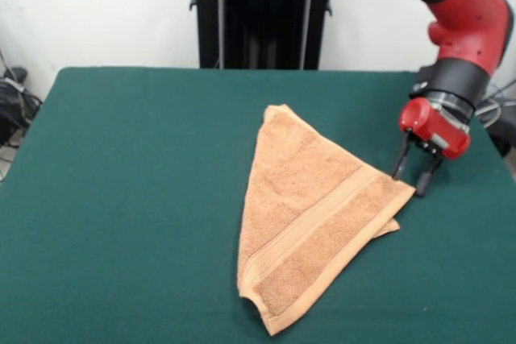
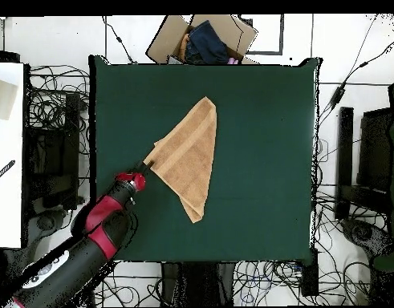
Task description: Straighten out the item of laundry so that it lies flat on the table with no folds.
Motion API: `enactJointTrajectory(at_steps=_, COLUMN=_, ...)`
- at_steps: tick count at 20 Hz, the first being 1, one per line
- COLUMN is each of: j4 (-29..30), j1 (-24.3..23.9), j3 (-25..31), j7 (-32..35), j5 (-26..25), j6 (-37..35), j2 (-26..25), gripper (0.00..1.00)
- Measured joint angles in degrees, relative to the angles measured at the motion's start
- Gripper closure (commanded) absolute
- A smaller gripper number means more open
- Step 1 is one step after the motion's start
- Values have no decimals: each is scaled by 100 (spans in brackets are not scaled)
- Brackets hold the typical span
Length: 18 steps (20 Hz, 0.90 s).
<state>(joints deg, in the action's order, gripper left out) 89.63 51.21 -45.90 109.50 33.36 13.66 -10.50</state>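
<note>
Right of centre on the table point(image 1: 121, 199) lay the towel point(image 1: 306, 231), folded over into a triangle, its point toward the far side. Terry, soft and light, I judged; limp, likely to drag rather than slide. My gripper point(image 1: 409, 176) stood at its right corner, fingers parted, holding nothing. Best hold, in my view: that doubled corner's top layer only.

Front camera: set across the table point(image 1: 121, 199) from the robot, facing its pedestal point(image 1: 262, 14) at the far side, fairly near. Overhead camera: high above, looking straight down, robot base at the bottom edge, whole table point(image 2: 264, 160) and surrounding floor in frame. Both views share the tabletop.
</note>
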Motion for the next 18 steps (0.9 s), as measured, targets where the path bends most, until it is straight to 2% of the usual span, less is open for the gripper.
enactJointTrajectory(at_steps=7, j4=-117, j1=-160, j3=-3, j7=0, j5=1, j6=122, j2=-40, gripper=0)
enactJointTrajectory(at_steps=18, j4=-116, j1=-160, j3=-20, j7=0, j5=1, j6=308, j2=-101, gripper=0)
